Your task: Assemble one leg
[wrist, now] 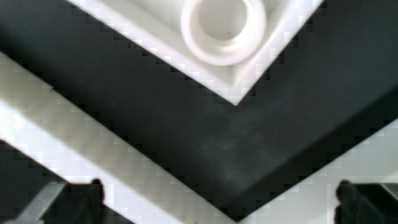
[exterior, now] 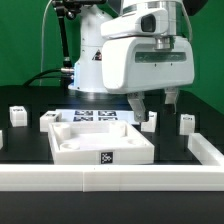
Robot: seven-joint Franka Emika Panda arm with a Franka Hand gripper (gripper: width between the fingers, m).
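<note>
The black table (exterior: 25,142) bears the white tray (exterior: 68,150), the marker board (exterior: 92,117) and small white legs (exterior: 186,122).

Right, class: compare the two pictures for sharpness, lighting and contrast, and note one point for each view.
Exterior view: evenly lit and fairly sharp, though the white tray looks almost washed out against the black table. Wrist view: soft all over, the white tray's edges blurred and the dark fingertips out of focus.

Robotics lab bench: robot arm (exterior: 112,52) mounted on a black table (exterior: 25,148), green backdrop (exterior: 22,40) at upper left, marker board (exterior: 95,117) at centre.
</note>
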